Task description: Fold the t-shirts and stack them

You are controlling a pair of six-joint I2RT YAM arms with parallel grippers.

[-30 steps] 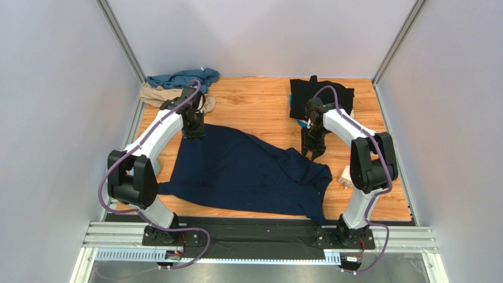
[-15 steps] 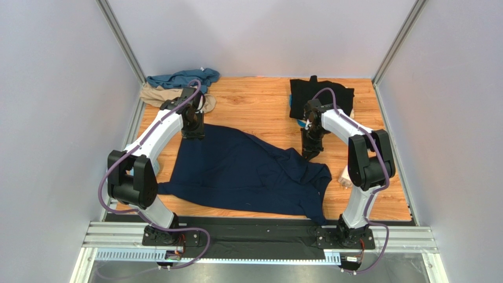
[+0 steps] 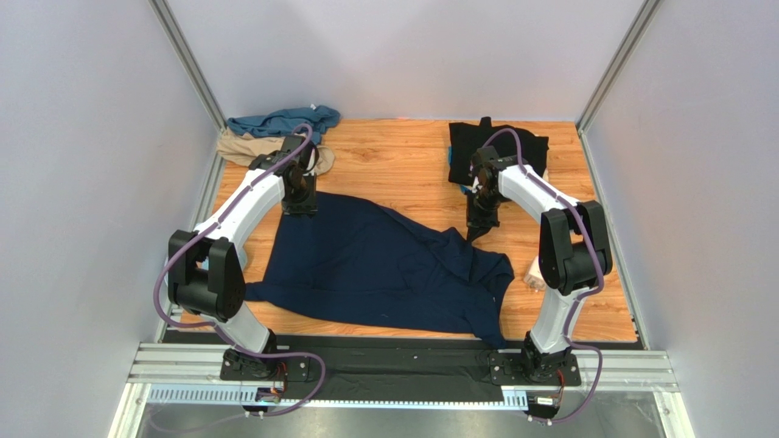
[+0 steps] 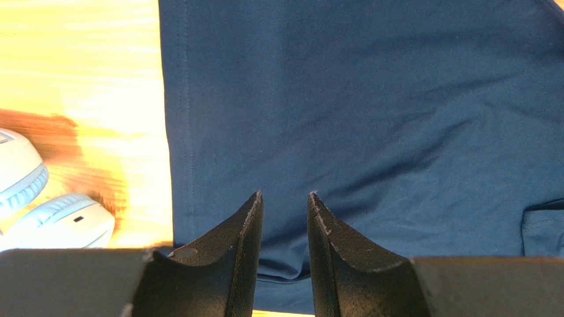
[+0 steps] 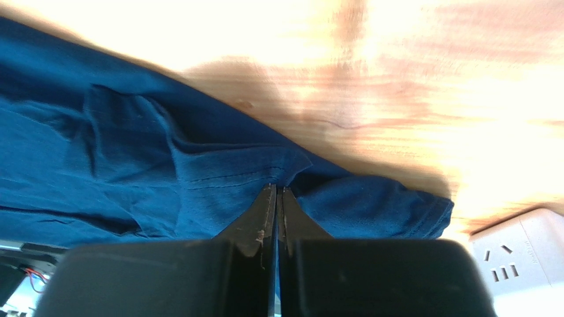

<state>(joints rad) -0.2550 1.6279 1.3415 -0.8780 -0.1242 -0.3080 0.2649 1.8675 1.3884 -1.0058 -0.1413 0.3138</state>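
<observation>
Right gripper (image 5: 276,189) is pinched shut on the far edge of the navy t-shirt (image 3: 375,265). In your overhead view the cloth spreads toward 8 o'clock from it. Your left gripper (image 4: 283,195) stands partly open over the cloth at 9 o'clock, holding nothing. The edge runs roughly 9-to-3 between them, so the left end needs gripping next.

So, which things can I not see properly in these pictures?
Top view: the right arm covers part of the black t-shirt, the left arm part of the tan t-shirt.
Left wrist view: the frame edge cuts the pale blue plastic object.
Right wrist view: glare whitens the table.
</observation>
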